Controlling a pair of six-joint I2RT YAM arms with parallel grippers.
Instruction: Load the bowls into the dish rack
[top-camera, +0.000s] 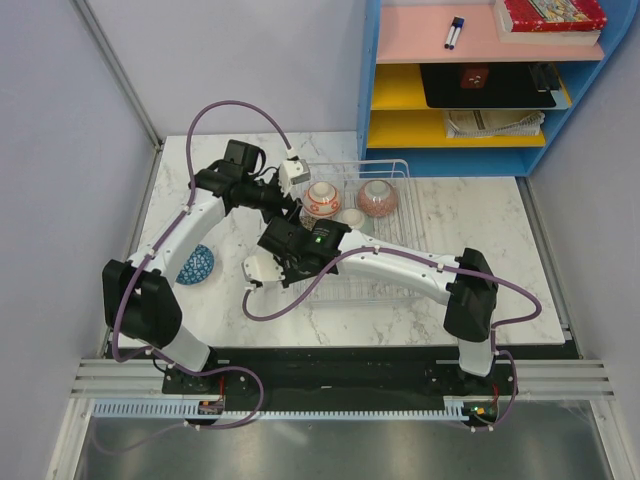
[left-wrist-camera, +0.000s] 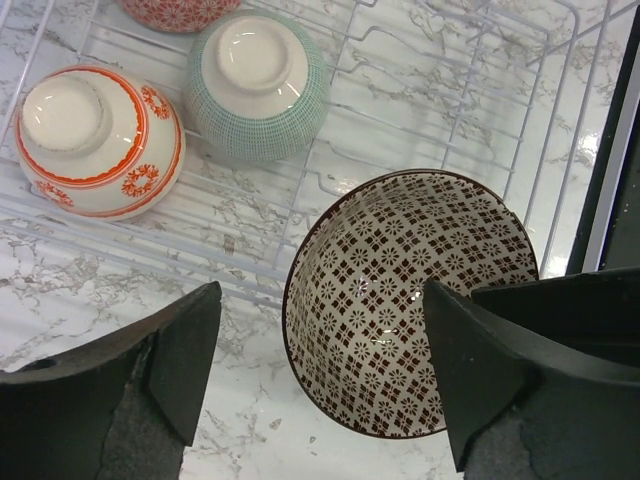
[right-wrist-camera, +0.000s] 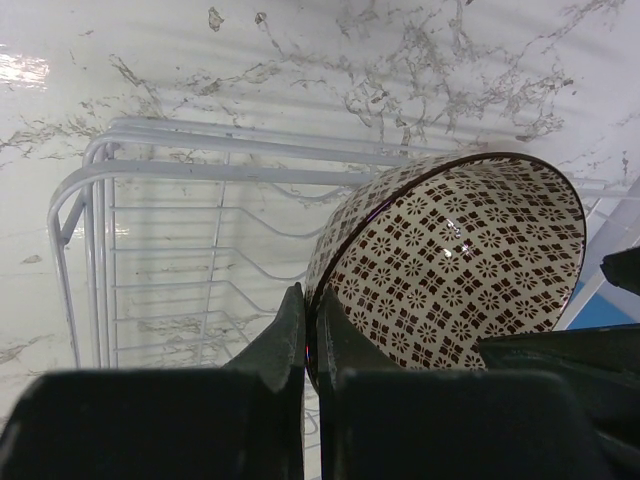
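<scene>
**Asker:** What is the overhead view showing?

**Describer:** A wire dish rack (top-camera: 385, 165) is sitting on a marble surface (top-camera: 475, 215). Three bowls are resting in the rack's far part. They are a red-and-white bowl (top-camera: 321, 199), a pale green bowl (top-camera: 350, 216) just beside it, and a red bowl (top-camera: 377, 197). A blue bowl (top-camera: 196, 264) is lying on the surface, well apart from the rack's left side. The left arm (top-camera: 190, 225) and the right arm (top-camera: 400, 265) are both reaching to the rack's left edge, with their wrists crowding together there.

**Asker:** And the left wrist view?

**Describer:** The left end effector (left-wrist-camera: 320, 375) is standing released, its fingers spreading wide on either side of a brown-patterned bowl (left-wrist-camera: 410, 300). That bowl is tipping on its side with its opening facing the camera. It is lying partly over the rack's edge wires and partly over bare marble. A gap is showing between one finger and the bowl. The other finger is overlapping the rim, and I cannot tell whether it is touching. Deeper inside the rack, the red-and-white and pale green bowls are sitting upside down, just beside each other.

**Asker:** And the right wrist view?

**Describer:** The right end effector (right-wrist-camera: 308, 305) is clenching the brown-patterned bowl's rim, one finger inside and one outside. It is holding the bowl tilted over the rack's side edge. I cannot tell whether the bowl is touching the wires.
</scene>
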